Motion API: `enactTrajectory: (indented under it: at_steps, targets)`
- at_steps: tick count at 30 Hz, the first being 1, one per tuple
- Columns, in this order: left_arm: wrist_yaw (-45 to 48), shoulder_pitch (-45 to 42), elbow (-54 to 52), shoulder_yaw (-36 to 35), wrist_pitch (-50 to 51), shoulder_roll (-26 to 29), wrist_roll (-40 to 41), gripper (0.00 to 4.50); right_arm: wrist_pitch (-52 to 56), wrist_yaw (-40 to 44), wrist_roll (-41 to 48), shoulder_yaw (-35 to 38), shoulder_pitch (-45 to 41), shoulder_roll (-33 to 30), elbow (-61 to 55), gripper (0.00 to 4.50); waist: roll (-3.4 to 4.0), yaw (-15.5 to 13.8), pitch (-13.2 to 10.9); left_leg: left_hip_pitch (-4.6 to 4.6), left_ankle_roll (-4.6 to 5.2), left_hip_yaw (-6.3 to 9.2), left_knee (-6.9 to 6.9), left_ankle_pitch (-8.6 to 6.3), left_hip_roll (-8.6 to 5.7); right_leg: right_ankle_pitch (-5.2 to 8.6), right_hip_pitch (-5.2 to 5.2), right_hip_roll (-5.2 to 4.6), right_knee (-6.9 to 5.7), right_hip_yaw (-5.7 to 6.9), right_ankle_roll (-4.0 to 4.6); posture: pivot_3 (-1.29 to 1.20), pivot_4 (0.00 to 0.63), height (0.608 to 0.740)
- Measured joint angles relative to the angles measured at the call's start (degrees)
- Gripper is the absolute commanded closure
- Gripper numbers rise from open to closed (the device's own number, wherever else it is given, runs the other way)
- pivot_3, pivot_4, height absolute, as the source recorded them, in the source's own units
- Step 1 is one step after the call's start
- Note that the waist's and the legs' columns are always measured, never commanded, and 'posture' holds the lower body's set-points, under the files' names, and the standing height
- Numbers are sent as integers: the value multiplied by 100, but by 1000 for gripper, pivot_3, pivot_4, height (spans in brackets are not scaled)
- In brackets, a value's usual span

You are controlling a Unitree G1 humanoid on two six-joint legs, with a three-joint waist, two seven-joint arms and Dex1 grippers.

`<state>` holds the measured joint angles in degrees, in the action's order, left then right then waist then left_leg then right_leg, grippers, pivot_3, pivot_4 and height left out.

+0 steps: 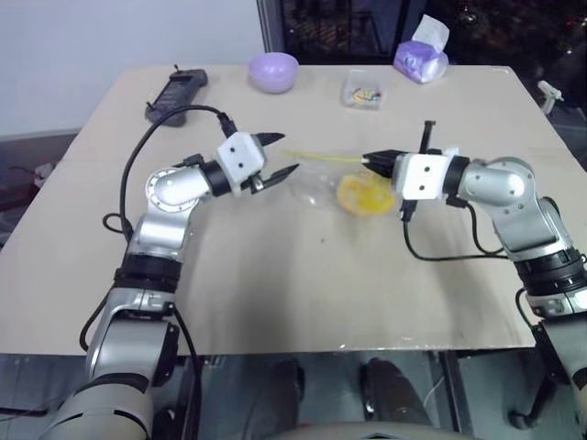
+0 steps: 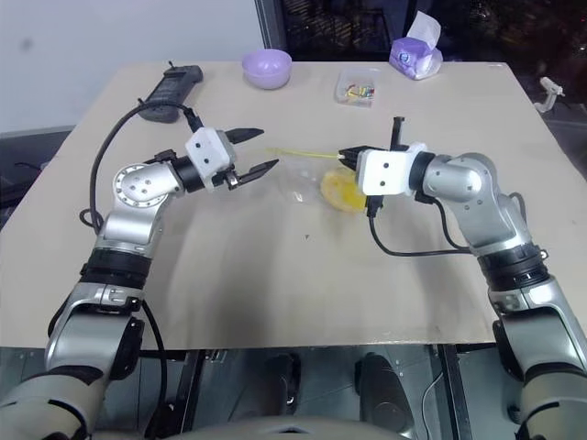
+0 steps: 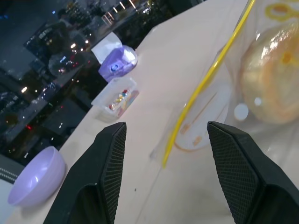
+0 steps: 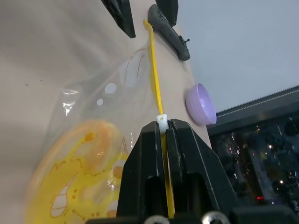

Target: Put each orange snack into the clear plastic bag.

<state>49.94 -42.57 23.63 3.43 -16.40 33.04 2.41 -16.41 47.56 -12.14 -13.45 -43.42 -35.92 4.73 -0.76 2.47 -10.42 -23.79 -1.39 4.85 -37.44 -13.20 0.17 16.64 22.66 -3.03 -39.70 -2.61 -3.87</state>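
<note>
Bun (image 1: pixel 365 194) sat inside clear zip bag (image 1: pixel 323 183) on table (image 1: pixel 275 275). Right gripper (image 4: pixel 162 125) pinched yellow zip strip (image 3: pixel 205 84), likely to seal it. Left gripper (image 1: pixel 277 156) stood wide, empty, near strip's free end.

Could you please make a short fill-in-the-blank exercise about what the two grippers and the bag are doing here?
1. The right gripper is shut on the bag's ____ zip strip.
2. The orange snack lies ____ the clear plastic bag.
3. The left gripper hovers with its jaws ____.
4. The lilac bowl stands at the table's ____ edge.

Missing words: yellow; inside; open; far
</note>
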Motion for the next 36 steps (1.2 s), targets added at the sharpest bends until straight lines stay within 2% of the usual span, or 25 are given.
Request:
enactTrajectory:
  at_steps: [6,7,8,9,11,12,15,32,36]
  targets:
    - [1,-2,11,1,-28,-93,0,1573,0,78,8,0,8,7,-32,4500,0,1,0,0,0,0,0,0,0,0,0,0,0,0,0,0,150,740]
    - [1,-2,11,0,-28,-100,1,1795,0,84,12,0,8,10,-32,4500,0,1,0,0,0,0,0,0,0,0,0,0,0,0,0,0,150,740]
    - [1,-2,11,0,-28,-104,1,1795,0,85,14,0,8,10,-34,4500,0,2,0,0,0,0,0,0,0,0,0,0,0,0,0,0,150,740]
    - [1,-2,11,0,-28,-111,1,2271,0,87,17,0,8,12,-36,4500,0,2,0,0,0,0,0,0,0,0,0,0,0,0,0,0,150,740]
    - [0,-2,12,0,-28,-128,0,2868,0,90,19,0,8,17,-42,4500,0,1,0,0,0,0,0,0,0,0,0,0,0,0,0,0,150,740]
    - [-3,-2,21,1,-28,-144,0,3492,0,92,21,0,8,19,-44,4500,0,0,0,0,0,0,0,0,0,0,0,0,0,0,0,0,150,740]
    - [-7,-2,49,1,-32,-156,-2,4424,1,95,23,0,9,20,-47,4500,0,1,0,0,0,0,0,0,0,0,0,0,0,0,0,0,150,740]
    - [-209,-34,301,115,-301,-241,-239,4424,128,151,43,0,99,42,-271,4500,0,-2,0,0,0,1,0,0,0,0,0,0,0,0,0,0,150,740]
    - [-210,-32,297,117,-334,-262,-233,4500,346,133,10,1,166,21,-343,3158,0,-3,0,0,0,0,0,0,0,0,0,0,0,0,0,0,150,740]
